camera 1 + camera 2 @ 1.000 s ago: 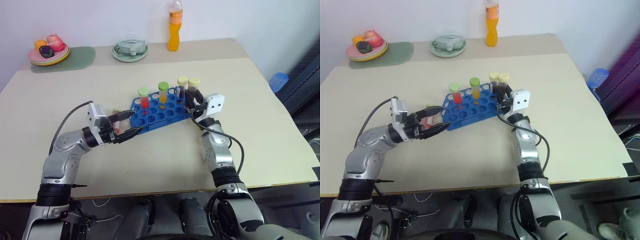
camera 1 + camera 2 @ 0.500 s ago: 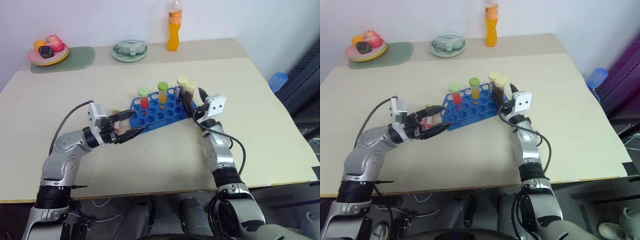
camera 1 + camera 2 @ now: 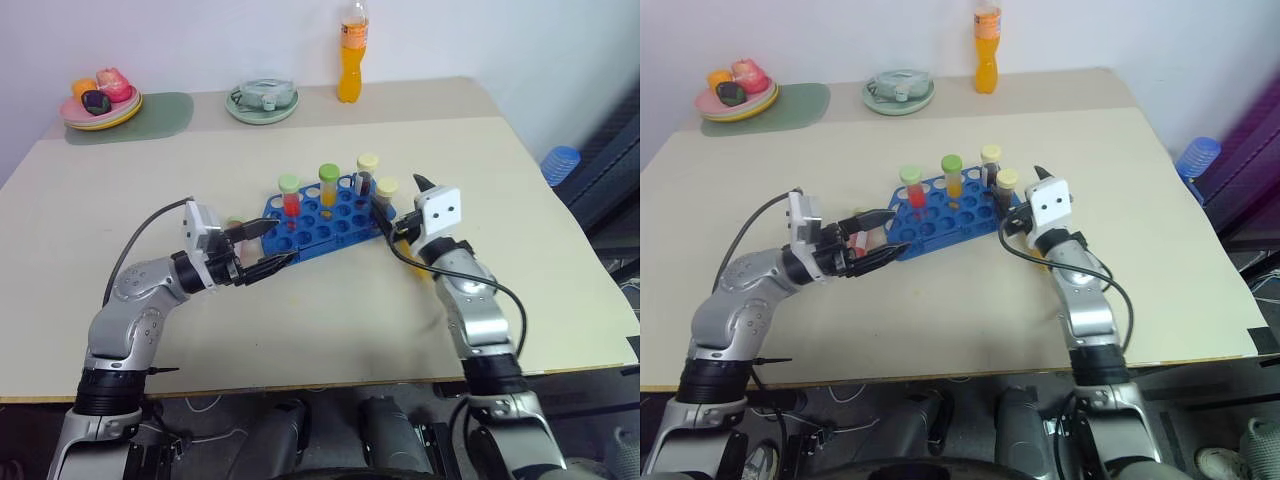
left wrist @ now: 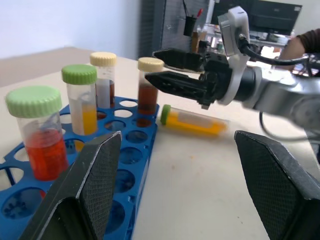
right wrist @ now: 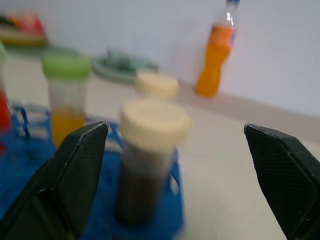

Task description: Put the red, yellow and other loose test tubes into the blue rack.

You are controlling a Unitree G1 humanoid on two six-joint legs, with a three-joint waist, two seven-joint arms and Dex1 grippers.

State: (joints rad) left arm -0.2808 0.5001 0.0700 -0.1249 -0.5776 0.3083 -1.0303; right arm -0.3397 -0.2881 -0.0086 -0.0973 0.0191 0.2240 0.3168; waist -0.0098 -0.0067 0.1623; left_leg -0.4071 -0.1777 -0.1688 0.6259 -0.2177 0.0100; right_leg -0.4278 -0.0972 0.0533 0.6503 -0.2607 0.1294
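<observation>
Blue plastic tube rack (image 3: 322,222) sits mid-counter, on the beige counter (image 3: 300,320). Four capped tubes stand upright in it: red liquid with green cap (image 3: 289,197), orange liquid with green cap (image 3: 327,187), one pale-capped tube (image 3: 367,172) at the far row, and a dark brown tube with cream cap (image 3: 385,197) at the corner nearest my right gripper (image 4: 172,70).

Right fingers stand spread and empty, just beside the brown tube, not touching it. Left gripper (image 3: 262,248) hovers at the rack's left end, fingers also spread wide, holding nothing.

One loose tube: yellow liquid, green cap (image 4: 192,121), lying flat on the counter beside the rack's right end, under the right arm. Long axis horizontal, roughly perpendicular to the long edge of the rack; cap end points toward the rack. Something reddish (image 3: 862,240) lies by the left fingers at the rack's left end; I cannot tell whether it is another tube.

Risks, my judgement:
- Right fingers are close to the brown tube; a sideways sweep toward the yellow tube could knock it or drag the light rack.
- The lying tube is round and may roll off if pinched off-centre.
- It must be tipped upright before insertion; a tilted entry would jam on the hole's rim.
</observation>
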